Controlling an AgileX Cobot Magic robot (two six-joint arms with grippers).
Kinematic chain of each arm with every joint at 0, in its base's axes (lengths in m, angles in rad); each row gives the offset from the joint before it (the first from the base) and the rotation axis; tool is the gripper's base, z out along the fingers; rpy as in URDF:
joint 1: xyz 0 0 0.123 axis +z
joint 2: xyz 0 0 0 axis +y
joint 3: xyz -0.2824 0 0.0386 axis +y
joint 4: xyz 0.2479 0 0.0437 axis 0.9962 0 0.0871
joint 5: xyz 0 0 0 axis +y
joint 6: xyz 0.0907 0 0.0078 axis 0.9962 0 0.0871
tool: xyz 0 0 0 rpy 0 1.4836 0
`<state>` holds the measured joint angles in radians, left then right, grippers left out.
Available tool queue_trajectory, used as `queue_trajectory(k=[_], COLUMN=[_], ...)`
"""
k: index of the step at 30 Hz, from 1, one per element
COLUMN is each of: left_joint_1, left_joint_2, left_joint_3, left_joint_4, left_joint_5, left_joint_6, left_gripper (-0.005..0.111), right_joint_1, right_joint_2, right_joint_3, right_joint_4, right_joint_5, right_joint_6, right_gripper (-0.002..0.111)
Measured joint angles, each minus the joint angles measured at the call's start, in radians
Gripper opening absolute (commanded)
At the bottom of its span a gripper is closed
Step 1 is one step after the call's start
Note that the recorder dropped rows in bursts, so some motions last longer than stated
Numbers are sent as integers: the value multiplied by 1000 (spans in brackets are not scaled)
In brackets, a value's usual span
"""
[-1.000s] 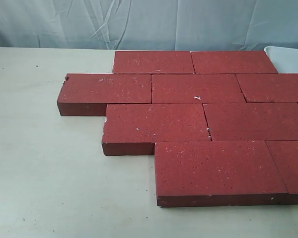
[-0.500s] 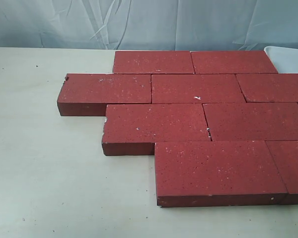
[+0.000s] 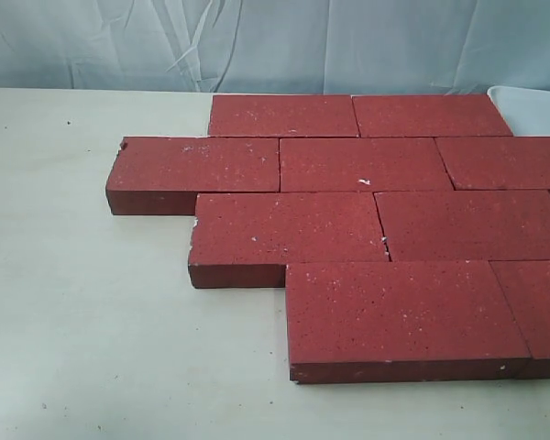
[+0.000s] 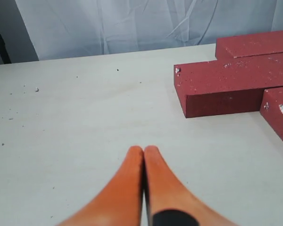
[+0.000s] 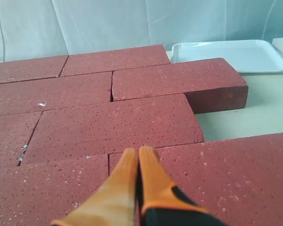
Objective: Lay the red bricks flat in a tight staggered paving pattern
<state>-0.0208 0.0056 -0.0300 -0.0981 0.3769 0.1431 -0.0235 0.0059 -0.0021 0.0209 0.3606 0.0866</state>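
The red bricks (image 3: 367, 220) lie flat in four staggered rows, their long sides across the exterior view. The right gripper (image 5: 138, 151), closed and empty, is held up in front of them. The left gripper (image 4: 144, 150), also closed, is above the bare table (image 4: 85, 117) beside them.

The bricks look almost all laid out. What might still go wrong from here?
1. The right gripper, shut, is held up in front of the red bricks; a low move over them might drag one and open a seam.
2. A joint in the third row from the back shows a slim gap with white chips; nudging it closed may shift neighbours.
3. The white tray lies close to an end brick, so a brick pushed outward might knock it.
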Motion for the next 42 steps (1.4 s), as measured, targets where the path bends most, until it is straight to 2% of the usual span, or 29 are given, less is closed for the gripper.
queue_trajectory(k=[7, 20, 42], left_joint_1=[0, 0, 0], left_joint_2=[0, 0, 0], left_joint_3=[25, 25, 25], left_joint_4=[0, 0, 0], left_joint_5=[-51, -57, -57], left_joint_6=[0, -2, -102], left_gripper=[0, 0, 0], right_joint_1=[0, 0, 0], right_joint_2=[0, 0, 0], right_joint_3=[0, 0, 0], right_joint_4=[0, 0, 0], right_joint_5=[0, 0, 0], right_joint_6=[0, 0, 0], right_gripper=[-1, -1, -1])
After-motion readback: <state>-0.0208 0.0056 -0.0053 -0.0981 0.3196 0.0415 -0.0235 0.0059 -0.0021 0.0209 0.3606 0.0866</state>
